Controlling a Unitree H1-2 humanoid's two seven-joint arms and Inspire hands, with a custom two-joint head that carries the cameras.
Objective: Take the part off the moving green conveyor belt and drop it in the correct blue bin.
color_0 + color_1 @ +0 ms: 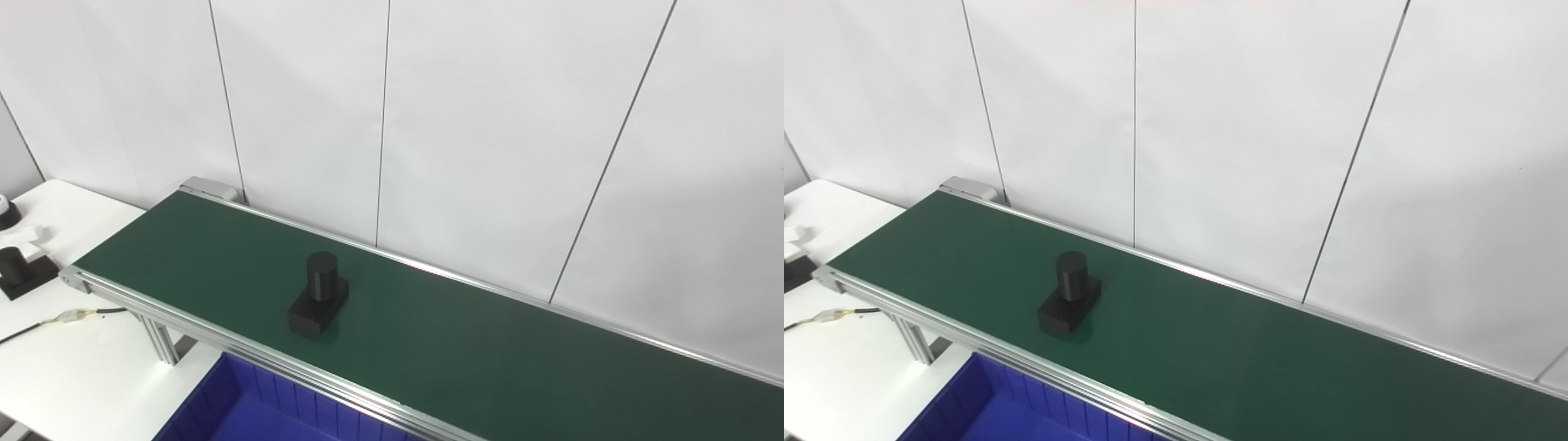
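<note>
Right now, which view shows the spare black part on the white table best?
The left eye view: the spare part sits whole at the left edge, a cylinder on a square base, beside the belt. In the right eye view only a dark sliver of it shows at the picture's edge.

Lab/workshop: green conveyor belt (429, 343), blue bin (245, 410), white panel walls (490, 122).

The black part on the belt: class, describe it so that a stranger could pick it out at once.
Find the long green belt running below the white wall. The black part stands on it, above the blue bin: an upright cylinder on a flat block. A similar part sits on the white table, off the belt.
</note>
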